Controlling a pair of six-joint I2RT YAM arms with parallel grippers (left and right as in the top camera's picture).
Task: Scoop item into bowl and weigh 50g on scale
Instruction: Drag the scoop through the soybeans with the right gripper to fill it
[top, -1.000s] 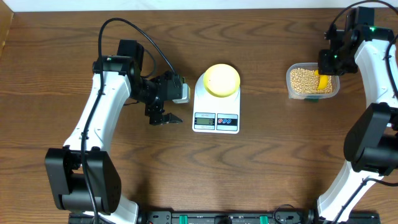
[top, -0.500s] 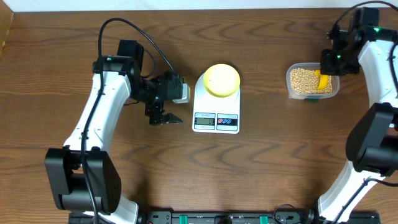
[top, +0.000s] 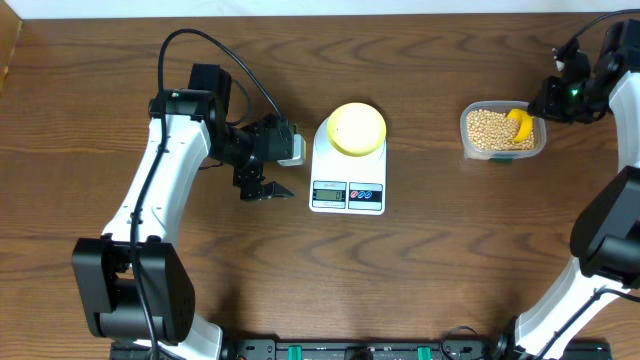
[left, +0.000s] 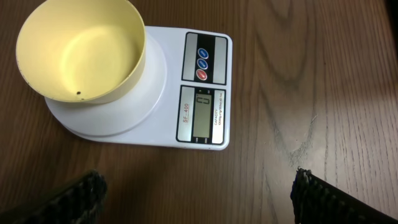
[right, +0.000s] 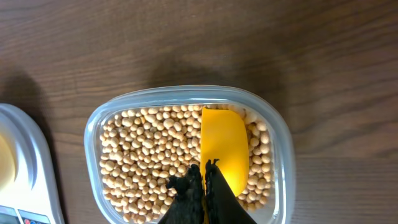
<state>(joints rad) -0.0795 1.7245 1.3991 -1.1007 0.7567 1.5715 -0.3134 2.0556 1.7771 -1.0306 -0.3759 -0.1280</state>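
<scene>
Hanging to the left of the scale (top: 348, 194), the left end effector (top: 262, 190) spreads its fingers wide over bare desk (top: 420, 280) and holds nothing, as seen from overhead. The pale-yellow bowl (top: 356, 128) sits on the scale's platform, just ahead of that end effector. Across the desk, the right end effector (top: 538, 108) sits at the far edge of a clear container (top: 465, 130) of beans (top: 486, 130), with a yellow scoop (top: 518, 125) tilted below it.

Left wrist camera: the bowl (left: 81, 50) stands upright and looks empty save one dark speck. It is ahead and left of the wide-open end effector (left: 198, 186). The scale (left: 199, 106) display reads 0.

Right wrist camera: the end effector (right: 204, 180) is pinched narrow, apparently clamped on the handle end of the scoop (right: 224, 146). The scoop blade lies on the beans (right: 149, 155) directly ahead, inside the container (right: 280, 143).

The beans appear hard, smooth and individually light. They seem likely to roll and scatter rather than clump, and fingers would not pick them up well. The rigid scoop looks the right carrier, held at its handle and kept level. The bowl is probably light enough to slide if bumped.
</scene>
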